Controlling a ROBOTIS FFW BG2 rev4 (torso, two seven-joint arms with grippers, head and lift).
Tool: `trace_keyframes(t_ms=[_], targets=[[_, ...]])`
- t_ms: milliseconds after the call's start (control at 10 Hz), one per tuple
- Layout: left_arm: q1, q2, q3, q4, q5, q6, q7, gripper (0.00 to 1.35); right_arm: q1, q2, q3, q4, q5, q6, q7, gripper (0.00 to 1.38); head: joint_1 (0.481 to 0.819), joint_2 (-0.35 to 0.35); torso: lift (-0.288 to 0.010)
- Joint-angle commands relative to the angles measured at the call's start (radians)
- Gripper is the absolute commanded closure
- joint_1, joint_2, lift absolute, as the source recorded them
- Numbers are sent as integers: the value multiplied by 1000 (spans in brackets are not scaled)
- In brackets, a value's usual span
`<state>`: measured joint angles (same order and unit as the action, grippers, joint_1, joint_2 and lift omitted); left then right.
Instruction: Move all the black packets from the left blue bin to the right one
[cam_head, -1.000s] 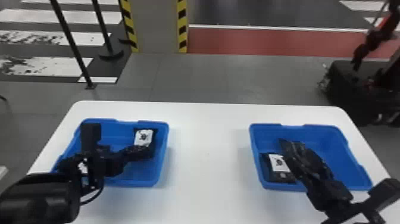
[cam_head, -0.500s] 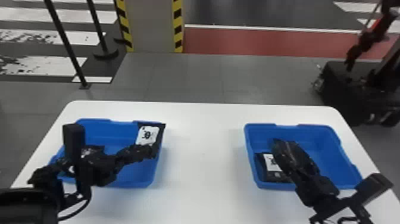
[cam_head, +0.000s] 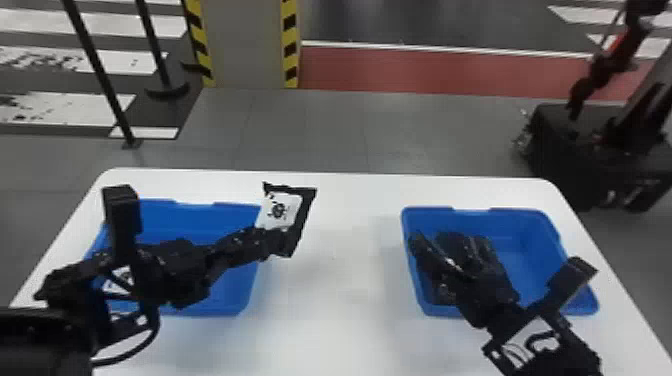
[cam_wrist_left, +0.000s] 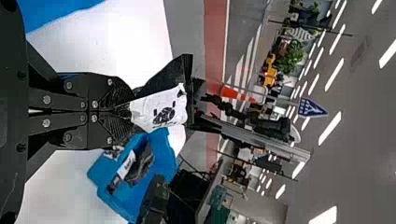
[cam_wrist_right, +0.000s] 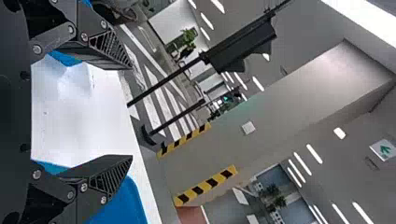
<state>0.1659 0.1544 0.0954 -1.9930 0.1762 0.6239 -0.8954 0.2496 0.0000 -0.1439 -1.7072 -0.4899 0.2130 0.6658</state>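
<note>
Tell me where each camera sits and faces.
Head view: on the head, facing forward and down at two bins; both arms show.
Left wrist view: on that wrist, facing past the left gripper, shut on a packet.
Right wrist view: on that wrist, facing a pillar past the open right gripper.
First two share the packet.

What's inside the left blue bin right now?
Inside the left blue bin, one white-labelled packet shows, partly covered. The left arm crosses over the middle, so I can't tell whether more packets lie beneath.
</note>
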Motion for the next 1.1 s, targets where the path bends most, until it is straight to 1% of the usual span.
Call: trace_keyframes(t_ms=[0,200,400,500,600,800,900,1000], targets=[[-53,-4,-57,53,2,12,-2,1205,-26,1,29,-19,-10,52,18,378,695,-43,-110],[-139,-19,-117,149,11,2,-11,1205,-44,1,66,-81,-10,126,40,375,695,-42,-110],[-210,-38,-160,230,14,4,-33,1205,-78,1,98,-86,-9,158,57,377,695,-40,-110],[-232,-45,-187,259,26,12,-36,1205,-85,1,113,-86,-10,165,58,377,695,-41,-110],[-252,-49,-214,286,34,12,-36,1205,-90,1,127,-83,-10,165,58,374,695,-45,-110],[-262,-50,-253,306,54,34,-37,1205,-107,1,136,-66,-3,165,58,378,695,-59,-110],[-267,-50,-264,313,57,36,-37,1205,-115,1,139,-64,4,165,58,444,695,-69,-110],[-269,-53,-266,313,63,34,-40,1205,-122,1,139,-51,14,153,58,760,695,-73,-110]])
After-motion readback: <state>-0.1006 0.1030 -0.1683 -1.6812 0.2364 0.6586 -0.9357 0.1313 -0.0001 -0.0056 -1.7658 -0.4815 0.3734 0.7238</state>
